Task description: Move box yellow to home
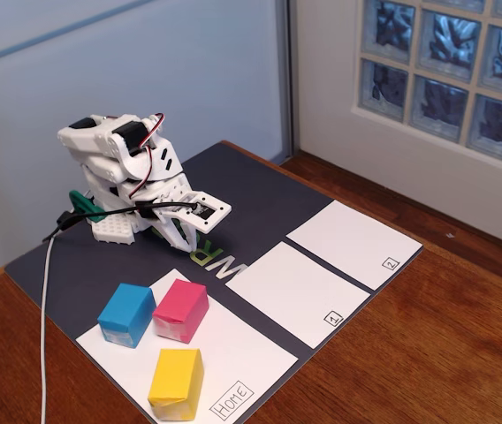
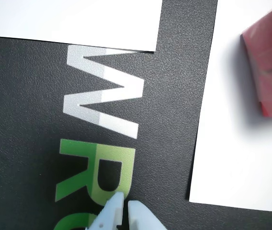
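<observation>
Yellow box [image 1: 176, 383], bottom edge in view

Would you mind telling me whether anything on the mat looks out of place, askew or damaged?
Nothing serious. The yellow box sits on the Home sheet with its near end creased, at the sheet's front edge. The blue and pink blocks rest there too, slightly skewed. The gripper is folded back with fingers nearly closed, holding nothing.
</observation>
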